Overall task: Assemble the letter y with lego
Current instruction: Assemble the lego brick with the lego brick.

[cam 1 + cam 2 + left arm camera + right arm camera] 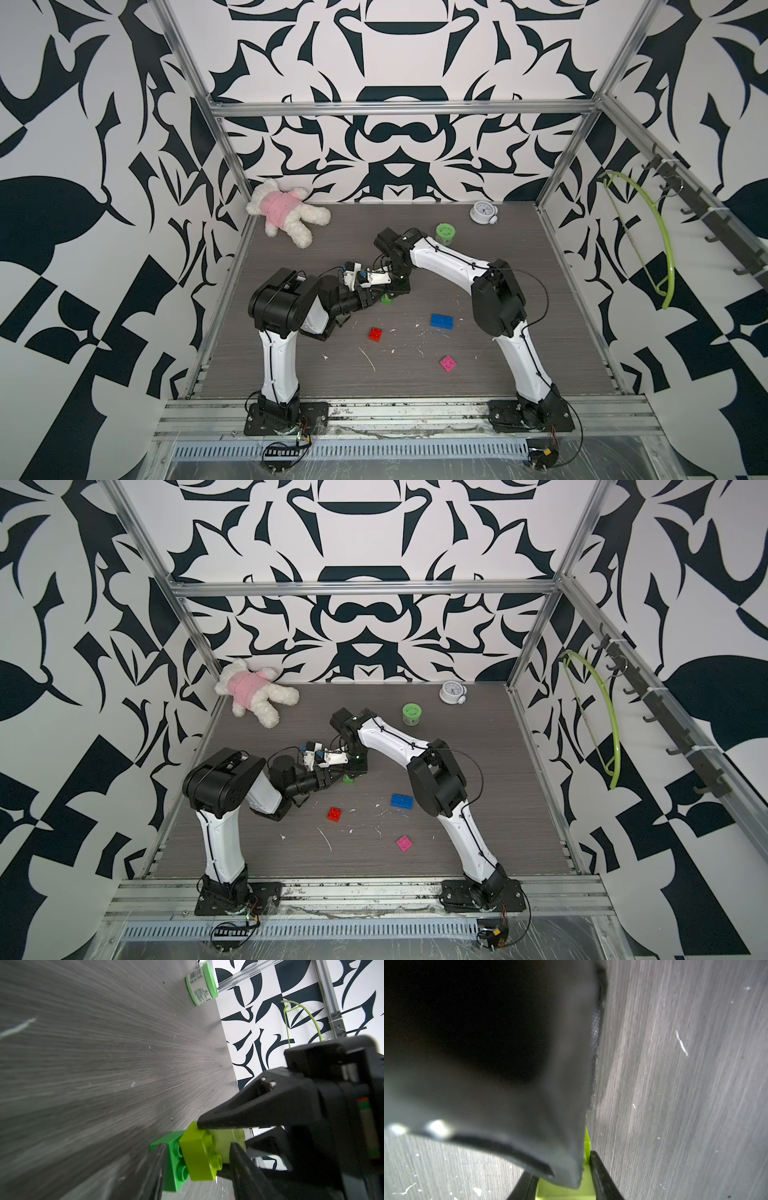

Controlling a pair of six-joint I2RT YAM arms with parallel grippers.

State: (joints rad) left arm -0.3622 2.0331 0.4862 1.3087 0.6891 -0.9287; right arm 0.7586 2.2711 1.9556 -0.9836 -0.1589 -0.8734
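A green lego brick (176,1167) sits on the table mid-field and shows in both top views (387,299) (350,777). A lime brick (197,1157) rests on it, offset, with a paler lime brick (224,1140) above. My right gripper (562,1167) comes down from above, shut on that top lime brick (564,1190). My left gripper (198,1145) reaches in low from the left. Its jaws stand apart on either side of the stack, and contact is unclear. Blue (441,321), red (375,334) and pink (447,362) bricks lie loose nearer the front. No finished letter y is in view.
A round green tub (445,232) and a small white clock (482,212) stand at the back right. A plush toy (286,214) lies at the back left. A lime hanger (648,232) hangs on the right wall. White scraps dot the table's front half.
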